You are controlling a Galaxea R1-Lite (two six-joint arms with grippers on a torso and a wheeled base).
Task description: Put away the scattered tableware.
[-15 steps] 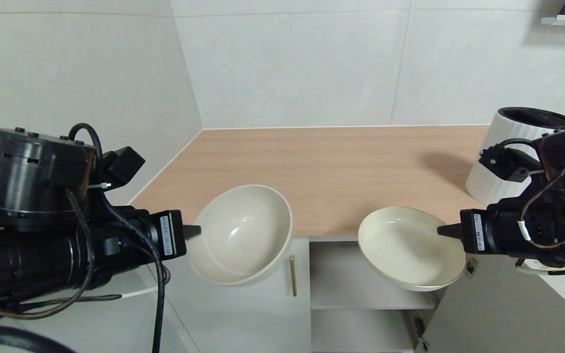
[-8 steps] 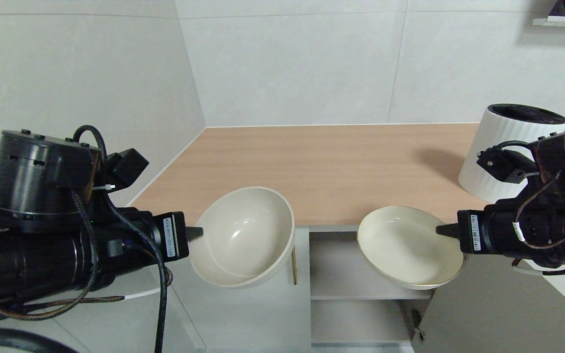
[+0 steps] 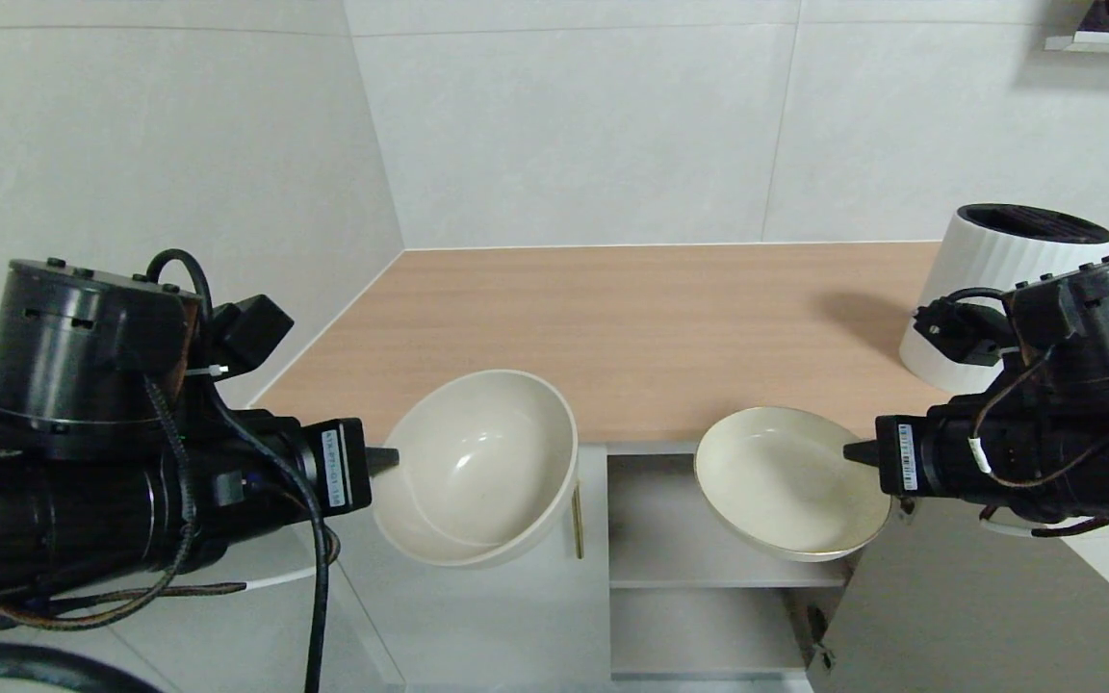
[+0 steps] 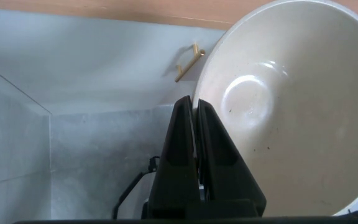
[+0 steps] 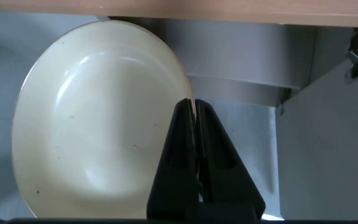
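1. At the counter's front edge, the left gripper (image 3: 383,460) is clamped on the rim of the bowl (image 3: 477,462). Its fingers pinch one thin edge. The bowl hangs tilted in the air before a closed door and its handle (image 3: 576,520).
2. The right gripper (image 3: 858,452) is likewise shut on the rim of the plate (image 3: 786,481). The plate is held tilted in the air in front of the open cabinet, above its shelf (image 3: 709,577).
3. Each piece is held at a single point on a smooth glazed rim, with most of its weight out beyond the fingers. A jolt or a quick turn of the wrist could make either one pivot or slide free, and the floor below would likely break it.
4. The gap between the counter (image 3: 651,327) and the shelf looks shallow. A plate going in at this tilt could clip the counter's edge or the shelf lip and be levered out of the grip.
5. The bowl has no open space behind it. Pushed forward, it would strike the closed door or the handle.
6. Bowl and plate hang near each other, so a sideways move by either arm risks a knock.
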